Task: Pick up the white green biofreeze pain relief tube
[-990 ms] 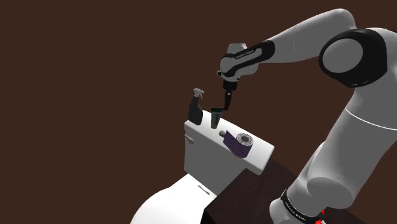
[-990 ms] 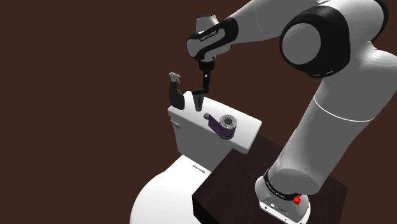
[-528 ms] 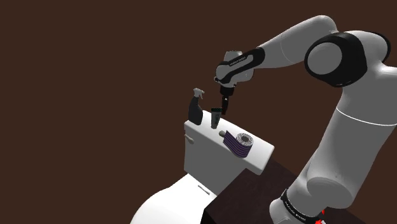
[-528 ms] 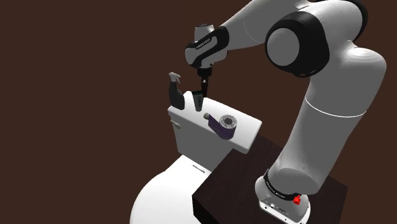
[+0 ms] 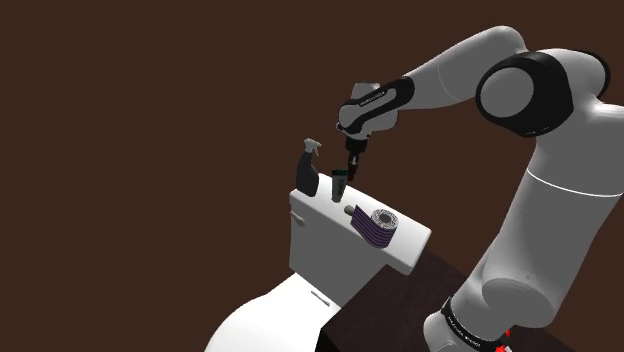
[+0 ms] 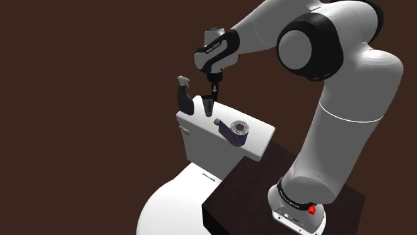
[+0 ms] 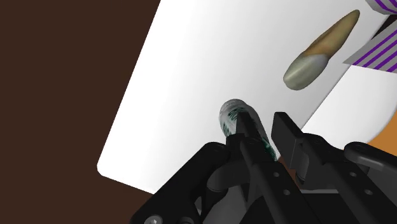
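Standing upright on white toilet tank lid (image 5: pixel 322 218), white-green tube (image 5: pixel 339 185) sits between dark spray bottle (image 5: pixel 309 172) and purple-striped roll (image 5: pixel 378 228). We see claw (image 5: pixel 351 171) coming down from above, black fingers (image 7: pixel 247 141) still open at tube's upper end, not gripping it. Tube's base on lid.
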